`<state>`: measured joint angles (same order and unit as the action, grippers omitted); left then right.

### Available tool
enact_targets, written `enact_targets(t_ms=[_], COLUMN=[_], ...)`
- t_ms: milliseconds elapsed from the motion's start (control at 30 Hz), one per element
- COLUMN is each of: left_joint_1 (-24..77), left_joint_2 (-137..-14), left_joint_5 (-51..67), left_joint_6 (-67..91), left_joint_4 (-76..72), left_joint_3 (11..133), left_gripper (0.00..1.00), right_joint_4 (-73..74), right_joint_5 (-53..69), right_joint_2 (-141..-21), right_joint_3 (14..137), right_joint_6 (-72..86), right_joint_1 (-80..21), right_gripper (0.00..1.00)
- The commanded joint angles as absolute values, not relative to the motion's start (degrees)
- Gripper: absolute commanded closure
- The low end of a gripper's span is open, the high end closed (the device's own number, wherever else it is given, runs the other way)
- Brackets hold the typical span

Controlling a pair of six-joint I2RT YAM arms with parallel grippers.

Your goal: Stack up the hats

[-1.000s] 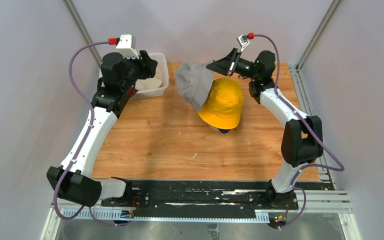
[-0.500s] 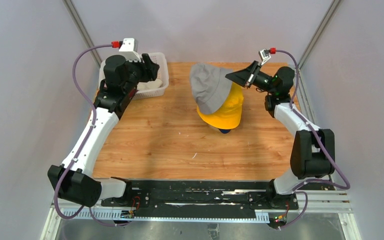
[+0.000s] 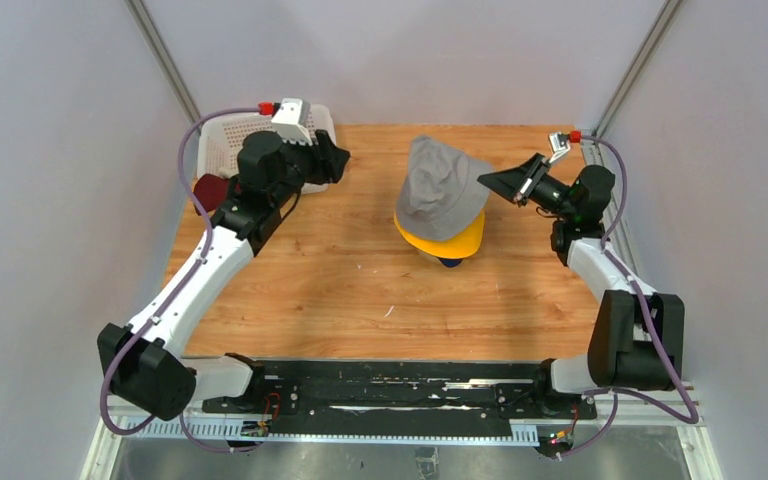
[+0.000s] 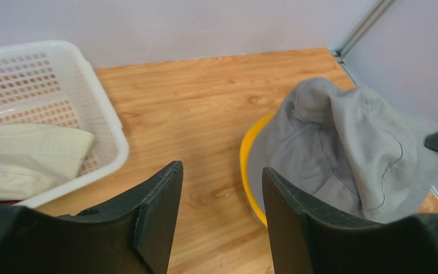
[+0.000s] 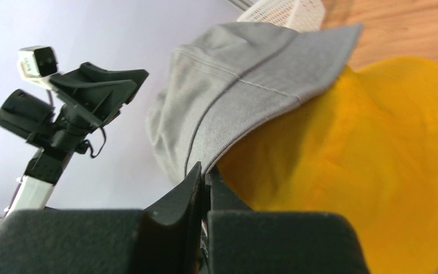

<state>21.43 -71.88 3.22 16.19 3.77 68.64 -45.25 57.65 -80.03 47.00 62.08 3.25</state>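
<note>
My right claw [image 5: 205, 173] pinches the brim of the grey hat [image 5: 245, 80]; the yellow hat [image 5: 365, 160] lies just ahead, under it. Left claw [image 4: 221, 171] gapes, empty.

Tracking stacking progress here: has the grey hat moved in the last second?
Yes. The grey hat has shifted right, from beside the yellow hat, which stayed put, to draped over it, its brim pinched in the right claw.

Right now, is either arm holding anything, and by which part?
The right gripper pinches the grey hat by its brim edge; the left gripper is open, holding nothing.
</note>
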Motion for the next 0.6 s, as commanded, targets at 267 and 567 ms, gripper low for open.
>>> enact_targets(t_ms=[267, 567], left_joint_1=[29.5, 30.0], left_joint_2=[-72.0, -77.3], left_joint_5=[-3.5, -3.2], left_joint_6=[16.4, 19.2], left_joint_4=[-7.3, -18.1], left_joint_3=[59.6, 54.4], left_gripper=[0.42, 0.41], right_joint_4=[-42.0, -30.4], right_joint_5=[58.9, 55.8], right_joint_2=[-85.3, -89.2], right_joint_3=[42.5, 44.8], right_joint_6=[54.0, 45.7], right_joint_1=[11.1, 11.8], right_gripper=[0.99, 1.0])
